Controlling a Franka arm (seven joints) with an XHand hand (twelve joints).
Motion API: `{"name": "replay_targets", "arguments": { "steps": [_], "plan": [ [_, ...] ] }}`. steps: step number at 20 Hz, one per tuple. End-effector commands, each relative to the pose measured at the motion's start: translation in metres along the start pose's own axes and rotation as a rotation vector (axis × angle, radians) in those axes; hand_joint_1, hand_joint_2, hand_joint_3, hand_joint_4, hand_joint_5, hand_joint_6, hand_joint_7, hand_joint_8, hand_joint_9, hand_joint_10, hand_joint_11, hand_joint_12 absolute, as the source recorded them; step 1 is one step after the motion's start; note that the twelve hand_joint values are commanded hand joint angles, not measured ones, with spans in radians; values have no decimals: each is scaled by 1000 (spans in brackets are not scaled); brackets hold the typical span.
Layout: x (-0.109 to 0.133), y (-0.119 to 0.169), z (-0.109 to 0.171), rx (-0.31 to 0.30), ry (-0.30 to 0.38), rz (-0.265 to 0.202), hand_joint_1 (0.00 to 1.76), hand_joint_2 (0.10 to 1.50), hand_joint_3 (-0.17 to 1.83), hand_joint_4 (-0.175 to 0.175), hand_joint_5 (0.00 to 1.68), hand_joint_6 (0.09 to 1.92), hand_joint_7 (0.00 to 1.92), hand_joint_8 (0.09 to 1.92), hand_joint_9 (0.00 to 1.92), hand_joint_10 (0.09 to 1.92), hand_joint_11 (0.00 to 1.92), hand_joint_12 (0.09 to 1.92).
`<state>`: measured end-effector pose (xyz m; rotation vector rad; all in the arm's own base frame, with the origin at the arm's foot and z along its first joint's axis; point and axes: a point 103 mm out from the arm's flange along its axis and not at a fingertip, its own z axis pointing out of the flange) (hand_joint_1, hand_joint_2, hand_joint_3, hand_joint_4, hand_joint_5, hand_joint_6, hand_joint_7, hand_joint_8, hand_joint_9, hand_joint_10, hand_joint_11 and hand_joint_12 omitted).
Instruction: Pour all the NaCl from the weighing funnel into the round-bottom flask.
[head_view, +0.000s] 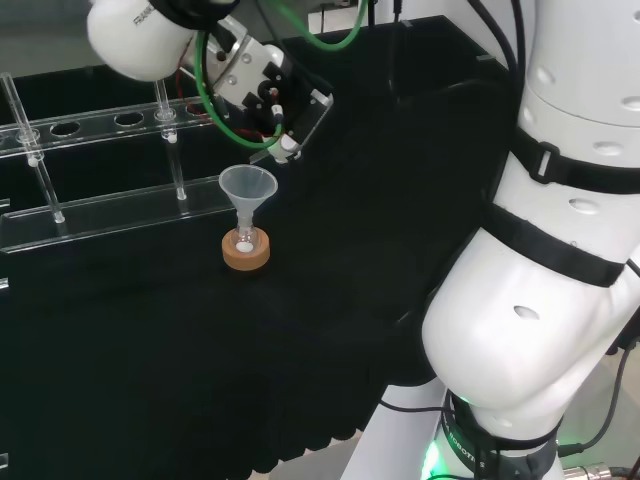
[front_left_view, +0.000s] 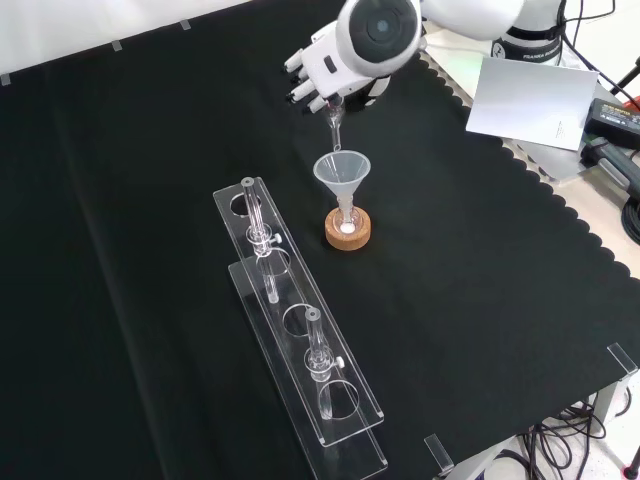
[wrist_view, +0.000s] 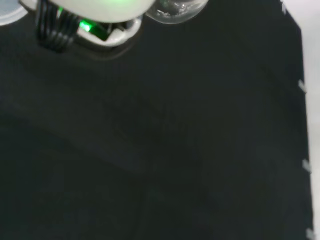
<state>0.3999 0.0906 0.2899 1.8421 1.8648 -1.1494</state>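
Note:
A small clear round-bottom flask (front_left_view: 346, 222) sits in a cork ring (front_left_view: 348, 236) near the cloth's middle, with white powder (head_view: 243, 246) in its bottom. A clear plastic funnel (front_left_view: 342, 173) stands in its neck. Just above the funnel, the hand (front_left_view: 318, 72) has its fingers curled round a glass weighing funnel (front_left_view: 336, 125), tilted so the narrow spout points down into the funnel's mouth. In the head view the hand (head_view: 262, 88) hangs behind and above the funnel (head_view: 247, 187) and cork ring (head_view: 246, 256). The wrist view has a glassy rounded piece (wrist_view: 175, 9) by the palm.
A long clear acrylic rack (front_left_view: 300, 330) with round holes and upright glass pegs lies beside the flask; in the head view the rack (head_view: 110, 215) runs along the left. A white sheet (front_left_view: 530, 100) and cables lie past the cloth's scalloped edge.

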Motion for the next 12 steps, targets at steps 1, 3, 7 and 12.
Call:
{"name": "replay_targets", "arguments": {
  "steps": [1,3,7,12],
  "plan": [
    [-16,3,20,-45,298,-16,1134,659,599,175,1340,527,666,644,1106,134,790,1014],
    [-19,4,24,-58,344,-11,1134,658,600,175,1339,528,666,642,1096,131,773,1024],
    [-27,5,31,-84,399,2,1133,658,602,175,1337,532,666,641,1086,132,749,1047],
    [-37,7,40,-80,456,14,1133,658,603,175,1336,535,665,640,1079,131,733,1053]
  ]
}}
